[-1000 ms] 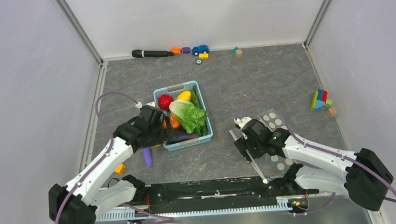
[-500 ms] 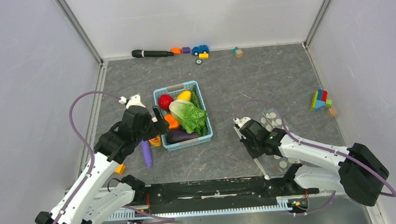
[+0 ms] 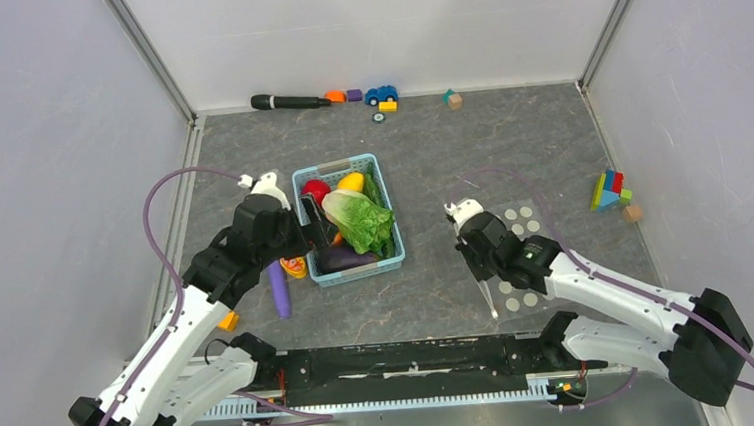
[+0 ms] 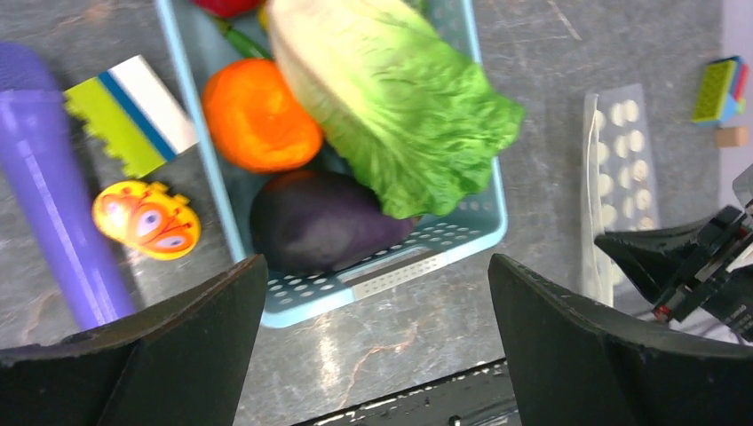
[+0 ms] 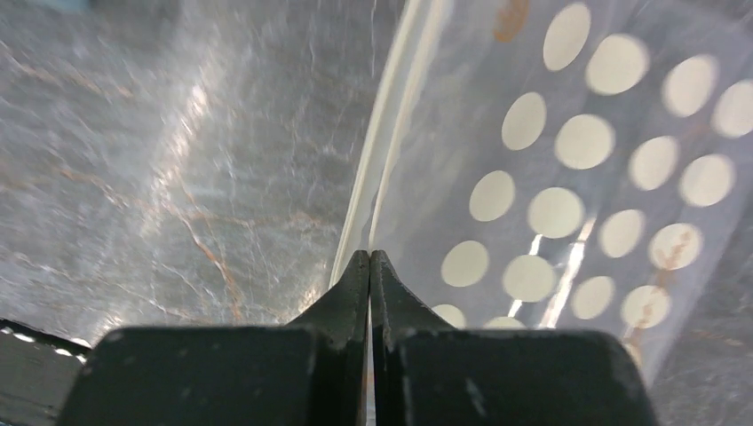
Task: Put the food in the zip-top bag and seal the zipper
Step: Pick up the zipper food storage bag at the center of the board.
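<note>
Pinching zipper [image 5: 386, 133], clamped inside right pincer [image 5: 369, 256]

In the left wrist view the red piece [image 4: 229, 5] is cut off by the top edge, the eggplant [image 4: 302, 226] is partly covered by the lettuce [image 4: 391, 98], and the purple rod [image 4: 53, 195] is cropped at the left. In the right wrist view the zipper [image 5: 388, 133] is hidden at its near end between the fingers of the right tool [image 5: 369, 257], and the zip-top bag [image 5: 568, 213] is cut by the edges.
</note>
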Controlling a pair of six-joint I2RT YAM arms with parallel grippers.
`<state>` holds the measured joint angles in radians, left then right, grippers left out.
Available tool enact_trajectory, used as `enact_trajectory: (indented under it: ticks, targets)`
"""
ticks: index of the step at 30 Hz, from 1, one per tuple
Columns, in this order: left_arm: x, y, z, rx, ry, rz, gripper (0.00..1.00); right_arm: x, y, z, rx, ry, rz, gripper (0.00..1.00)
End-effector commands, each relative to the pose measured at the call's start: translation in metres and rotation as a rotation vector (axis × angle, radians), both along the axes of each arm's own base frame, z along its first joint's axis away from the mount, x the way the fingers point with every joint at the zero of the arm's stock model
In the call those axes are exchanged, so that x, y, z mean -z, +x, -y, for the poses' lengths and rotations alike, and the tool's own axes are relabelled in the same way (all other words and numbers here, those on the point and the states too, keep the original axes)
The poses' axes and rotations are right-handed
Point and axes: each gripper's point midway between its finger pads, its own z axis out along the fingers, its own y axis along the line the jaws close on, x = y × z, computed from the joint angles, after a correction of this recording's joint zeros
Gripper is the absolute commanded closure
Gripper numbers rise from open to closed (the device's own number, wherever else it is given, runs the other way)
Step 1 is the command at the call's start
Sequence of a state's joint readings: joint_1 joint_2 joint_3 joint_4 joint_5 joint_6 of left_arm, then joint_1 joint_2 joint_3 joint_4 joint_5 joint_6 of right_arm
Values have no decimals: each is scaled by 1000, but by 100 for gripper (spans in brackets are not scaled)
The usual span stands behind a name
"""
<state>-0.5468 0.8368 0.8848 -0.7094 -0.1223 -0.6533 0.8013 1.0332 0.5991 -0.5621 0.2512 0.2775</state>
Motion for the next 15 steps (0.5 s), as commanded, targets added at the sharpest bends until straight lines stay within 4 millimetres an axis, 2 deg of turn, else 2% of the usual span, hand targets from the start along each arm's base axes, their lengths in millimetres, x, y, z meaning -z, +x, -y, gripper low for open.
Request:
enact_trajectory:
  ticks: [1, 7, 11, 15]
  targets:
    - [-34, 9, 43, 180, -143, 95, 0, -61, 32, -17, -10, 70, 175, 100]
    - [-52, 20, 102, 328, -312, 96, 0, -93, 42, -31, -27, 134, 225, 100]
    - [-58, 27, 138, 381, -270, 107, 0, -121, 44, -41, -56, 195, 265, 100]
    - [-57, 24, 180, 473, -239, 99, 0, -142, 42, -48, -92, 245, 291, 100]
